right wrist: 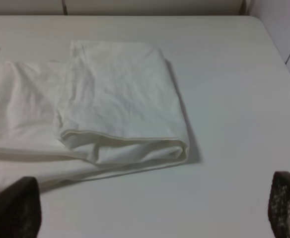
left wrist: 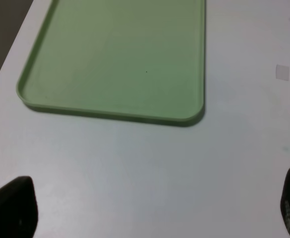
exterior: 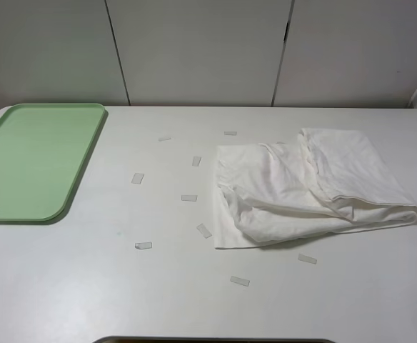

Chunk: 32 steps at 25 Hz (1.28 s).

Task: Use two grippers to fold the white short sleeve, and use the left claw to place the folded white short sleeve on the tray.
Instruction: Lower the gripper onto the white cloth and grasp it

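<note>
The white short sleeve [exterior: 305, 187] lies loosely bunched on the right half of the white table, partly folded over itself, with a rolled fold along its near edge [right wrist: 125, 144]. The pale green tray [exterior: 33, 161] sits empty at the far left, and its near rim crosses the upper left of the left wrist view [left wrist: 115, 116]. Neither arm shows in the exterior high view. My left gripper [left wrist: 150, 210] is open above bare table just short of the tray, only its black fingertips [left wrist: 11, 208] showing. My right gripper [right wrist: 150, 213] is open with wide-set fingertips [right wrist: 286, 206], a little short of the shirt's folded edge.
Several small pale tape strips [exterior: 189, 198] lie scattered on the table [exterior: 87, 286] between tray and shirt, one also showing beside the tray [left wrist: 282, 72]. White cabinet panels [exterior: 194, 50] stand behind the table's far edge.
</note>
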Available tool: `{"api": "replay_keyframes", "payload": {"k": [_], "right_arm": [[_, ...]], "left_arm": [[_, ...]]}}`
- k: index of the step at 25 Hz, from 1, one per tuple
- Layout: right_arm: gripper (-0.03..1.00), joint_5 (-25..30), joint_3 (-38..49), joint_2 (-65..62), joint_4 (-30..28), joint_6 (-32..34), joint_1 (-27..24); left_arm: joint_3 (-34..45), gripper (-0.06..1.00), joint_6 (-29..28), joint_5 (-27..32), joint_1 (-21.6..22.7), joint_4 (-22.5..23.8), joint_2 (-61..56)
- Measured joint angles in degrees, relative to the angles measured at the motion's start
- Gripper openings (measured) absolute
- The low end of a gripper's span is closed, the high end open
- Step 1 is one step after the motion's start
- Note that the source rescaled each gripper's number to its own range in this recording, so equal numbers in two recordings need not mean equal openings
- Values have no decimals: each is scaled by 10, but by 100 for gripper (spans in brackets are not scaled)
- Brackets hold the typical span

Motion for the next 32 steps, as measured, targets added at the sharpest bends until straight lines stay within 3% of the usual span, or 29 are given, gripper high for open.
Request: {"api": "replay_keyframes", "payload": {"k": [10,15,22,30,32], "right_arm": [[100,0,0,0,0,0,0],[100,0,0,0,0,0,0],[100,0,0,0,0,0,0],[100,0,0,0,0,0,0],[100,0,0,0,0,0,0]], "left_arm": [[-12,98,8,9,0,8,29],[-67,98,11,28,0,10,142],[-200,98,44,28,0,6,399],[-261,98,51,-42,-4,-79,589],[-262,98,53,-66,-18,-83,623]]}}
